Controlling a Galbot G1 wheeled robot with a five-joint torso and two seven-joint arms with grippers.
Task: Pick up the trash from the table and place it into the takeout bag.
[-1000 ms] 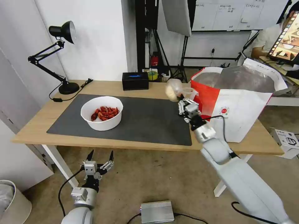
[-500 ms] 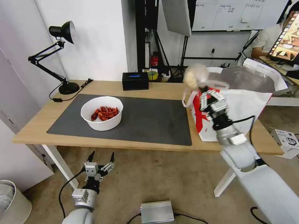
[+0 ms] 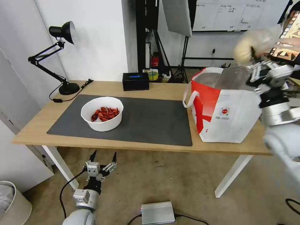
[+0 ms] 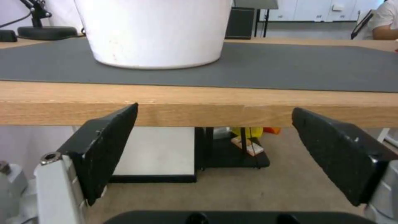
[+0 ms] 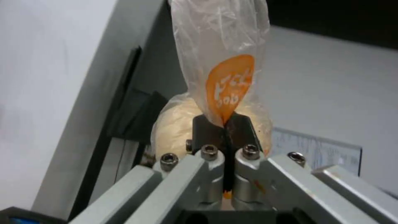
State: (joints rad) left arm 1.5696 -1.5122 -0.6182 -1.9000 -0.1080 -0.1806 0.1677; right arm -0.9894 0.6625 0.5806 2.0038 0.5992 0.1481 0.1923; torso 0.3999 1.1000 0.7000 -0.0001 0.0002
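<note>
My right gripper [image 3: 254, 61] is shut on the knotted clear bag [image 3: 254, 43], a piece of trash, and holds it high above the right end of the red-and-white takeout bag [image 3: 226, 107]. In the right wrist view the fingers [image 5: 207, 130] pinch the clear bag [image 5: 219, 71] by its thin plastic, with an orange mark on it. A white bowl of red crayfish shells [image 3: 102, 113] sits on the dark mat [image 3: 150, 122] of the table [image 3: 162, 89]. My left gripper [image 3: 101, 156] hangs open below the table's front edge, under the bowl [image 4: 155, 31].
A black desk lamp [image 3: 59, 56] stands at the table's back left, its cord along the mat's edge. A black box [image 3: 135, 81] sits at the back edge. A grey power unit [image 3: 157, 212] lies on the floor. A bin [image 3: 11, 203] stands at the lower left.
My right arm has swung up and to the right, carrying the clear bag from beside the takeout bag's left side to above its right end. The left gripper has barely moved.
</note>
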